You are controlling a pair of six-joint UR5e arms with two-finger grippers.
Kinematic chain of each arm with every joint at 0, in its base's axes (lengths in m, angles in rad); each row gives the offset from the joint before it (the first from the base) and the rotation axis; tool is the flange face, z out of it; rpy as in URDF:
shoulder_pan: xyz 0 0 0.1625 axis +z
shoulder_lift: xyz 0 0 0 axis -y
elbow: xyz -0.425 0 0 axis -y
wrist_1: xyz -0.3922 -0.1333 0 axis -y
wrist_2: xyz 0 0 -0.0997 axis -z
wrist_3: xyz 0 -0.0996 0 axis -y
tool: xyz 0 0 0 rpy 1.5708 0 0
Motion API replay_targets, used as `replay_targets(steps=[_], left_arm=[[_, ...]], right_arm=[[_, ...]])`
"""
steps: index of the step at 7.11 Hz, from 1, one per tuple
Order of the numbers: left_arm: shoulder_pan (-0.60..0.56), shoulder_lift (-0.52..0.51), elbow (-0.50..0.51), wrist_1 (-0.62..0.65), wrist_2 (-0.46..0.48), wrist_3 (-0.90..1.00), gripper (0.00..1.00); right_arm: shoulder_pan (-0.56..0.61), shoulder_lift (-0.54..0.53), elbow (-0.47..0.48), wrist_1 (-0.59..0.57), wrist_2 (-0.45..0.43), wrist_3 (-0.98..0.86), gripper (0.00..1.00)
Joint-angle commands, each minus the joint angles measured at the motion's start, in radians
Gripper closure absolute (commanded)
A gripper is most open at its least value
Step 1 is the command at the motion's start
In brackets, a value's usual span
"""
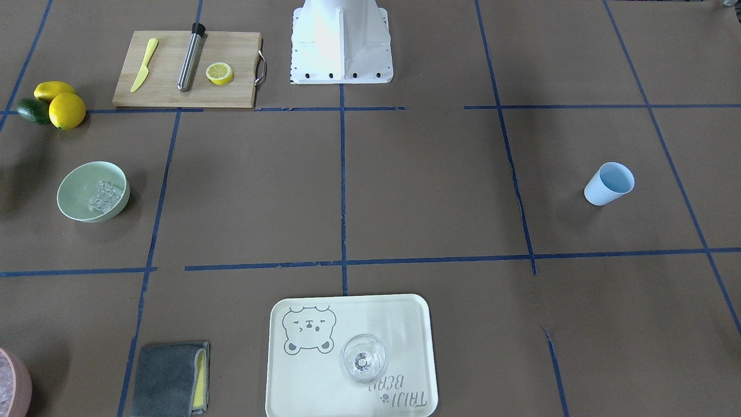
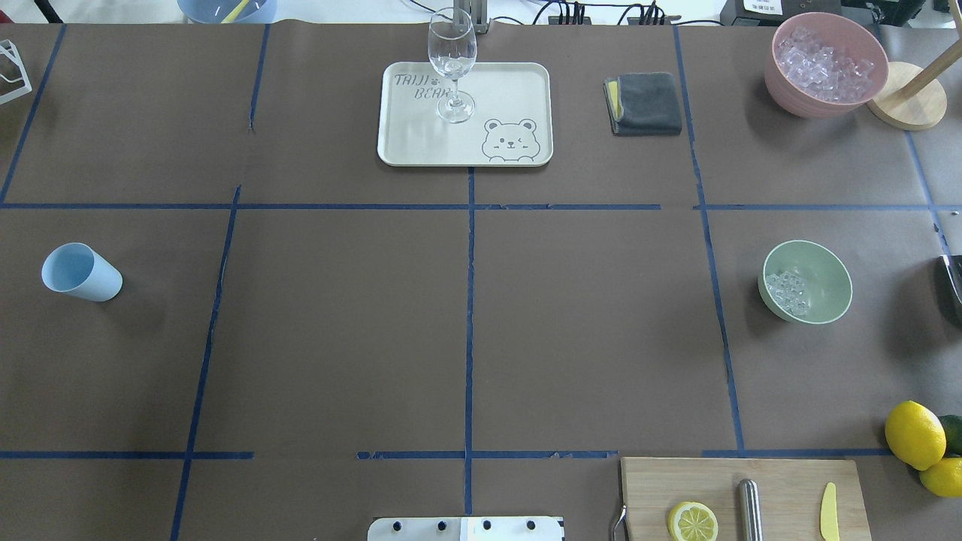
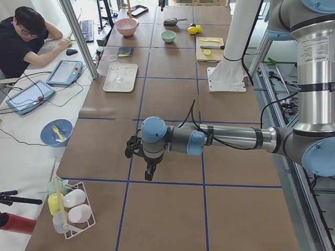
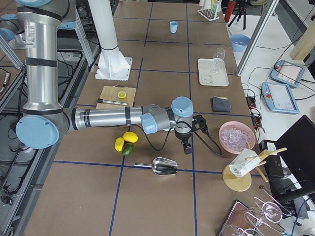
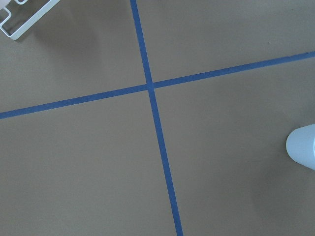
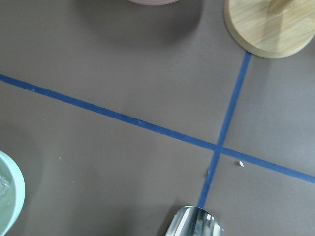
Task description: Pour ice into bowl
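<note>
The pale mint-green bowl (image 1: 74, 191) stands on the table on the robot's right side; it also shows in the overhead view (image 2: 823, 279). A small heap of clear ice cubes (image 1: 106, 196) lies inside it, also seen from overhead (image 2: 788, 291). The bowl's rim shows at the right wrist view's lower left edge (image 6: 9, 194). My right gripper (image 4: 187, 149) hangs above the table between the bowl's place and a metal scoop (image 4: 163, 166); I cannot tell if it is open. My left gripper (image 3: 149, 174) hangs over bare table far from the bowl; I cannot tell its state.
A pink container (image 2: 825, 66) full of ice stands at the far right by a wooden stand (image 2: 906, 105). A light blue cup (image 2: 80, 272) is on the left. A tray (image 2: 421, 135) holds a glass (image 2: 452, 64). A cutting board (image 2: 782, 481), lemons (image 2: 913, 434) and a grey cloth (image 2: 646, 103) are there too.
</note>
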Motion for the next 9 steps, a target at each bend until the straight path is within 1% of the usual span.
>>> replay_targets(steps=[1,2,3,4,5,9], left_arm=[[0.000,0.000,0.000,0.000,0.000,0.000,0.00],[0.000,0.000,0.000,0.002,0.002,0.000,0.00],[0.000,0.000,0.003,0.002,0.000,0.000,0.00],[0.000,0.000,0.003,0.002,0.000,0.000,0.00],[0.000,0.000,0.001,0.003,0.002,0.000,0.00],[-0.002,0.009,0.010,0.010,0.003,0.000,0.00]], right_arm=[[0.067,-0.047,0.052,-0.213,-0.010,-0.125,0.00],[0.067,-0.103,0.050,-0.165,-0.024,-0.144,0.00],[0.068,-0.146,0.049,-0.090,-0.024,-0.144,0.00],[0.074,-0.157,0.041,-0.089,0.023,-0.124,0.00],[0.091,-0.157,0.020,-0.083,0.095,-0.130,0.00],[0.093,-0.158,0.009,-0.080,0.094,-0.132,0.00]])
